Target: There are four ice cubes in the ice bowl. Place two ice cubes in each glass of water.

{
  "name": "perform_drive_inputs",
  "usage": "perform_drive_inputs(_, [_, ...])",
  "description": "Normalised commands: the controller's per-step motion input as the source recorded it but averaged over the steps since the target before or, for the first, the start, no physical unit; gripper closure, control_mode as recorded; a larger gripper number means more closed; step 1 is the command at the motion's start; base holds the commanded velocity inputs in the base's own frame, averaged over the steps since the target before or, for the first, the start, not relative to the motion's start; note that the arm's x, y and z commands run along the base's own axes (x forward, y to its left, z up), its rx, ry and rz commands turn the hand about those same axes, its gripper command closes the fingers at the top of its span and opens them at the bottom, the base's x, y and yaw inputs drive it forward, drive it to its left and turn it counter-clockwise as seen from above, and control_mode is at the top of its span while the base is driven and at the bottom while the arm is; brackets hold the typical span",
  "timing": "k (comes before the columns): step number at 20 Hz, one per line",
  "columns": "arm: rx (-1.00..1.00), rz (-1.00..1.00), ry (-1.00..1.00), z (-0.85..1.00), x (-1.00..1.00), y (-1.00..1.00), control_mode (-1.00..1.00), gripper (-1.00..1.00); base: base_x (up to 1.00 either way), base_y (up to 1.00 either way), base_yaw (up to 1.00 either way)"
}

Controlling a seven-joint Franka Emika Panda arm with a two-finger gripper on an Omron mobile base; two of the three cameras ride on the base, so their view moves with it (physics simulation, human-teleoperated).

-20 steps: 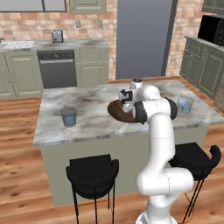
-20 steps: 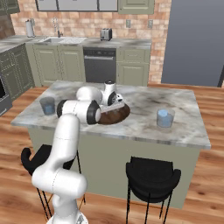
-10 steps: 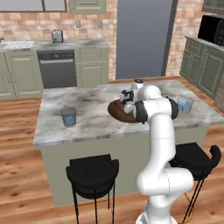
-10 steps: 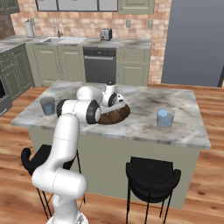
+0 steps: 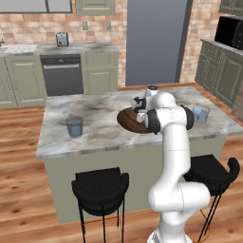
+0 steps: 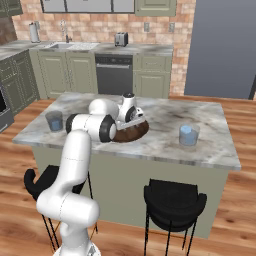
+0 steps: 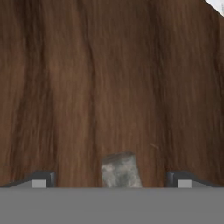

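Observation:
The ice bowl [image 5: 127, 118], a wide dark-brown wooden dish, sits in the middle of the island counter. My gripper [image 5: 139, 110] points down into it, also seen from the other side [image 6: 131, 120]. In the hand view the bowl's wood grain [image 7: 109, 78] lies close below, and one pale ice cube [image 7: 121, 170] rests between my open fingertips [image 7: 43, 179], touching neither. My gripper [image 7: 111, 180] holds nothing. One glass of water [image 5: 74, 126] stands at the left end of the counter. The other glass of water [image 5: 201, 114] stands at the right end. The same two glasses appear in the right base view, left [image 6: 54, 120] and right [image 6: 188, 135].
The marble island counter [image 5: 99, 137] has two black stools [image 5: 100, 187] along its near side. My white arm reaches over the counter's near edge to the bowl. Cabinets and a dishwasher [image 5: 62, 76] line the far wall.

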Motion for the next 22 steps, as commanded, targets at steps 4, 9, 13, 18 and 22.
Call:
perform_drive_inputs(4, [0.00, 0.00, -0.02, -0.07, 0.00, -0.01, -1.00, -1.00, 0.00, 0.00, 0.00])
perform_drive_inputs(9, [-0.01, 0.00, -0.01, -0.16, 0.03, -0.04, -1.00, -1.00, 0.00, 0.00, 0.00])
perform_drive_inputs(13, [-0.01, 0.00, 0.00, -0.27, 0.04, -0.09, -1.00, -1.00, 0.00, 0.00, 0.00])
perform_drive_inputs(18, [-0.05, 0.00, 0.00, -0.43, 0.10, -0.07, -1.00, -1.00, 0.00, 0.00, 0.00])
perform_drive_inputs(22, [-0.10, 0.00, 0.00, -0.56, 0.06, 0.00, -1.00, -1.00, 0.00, 0.00, 0.00])
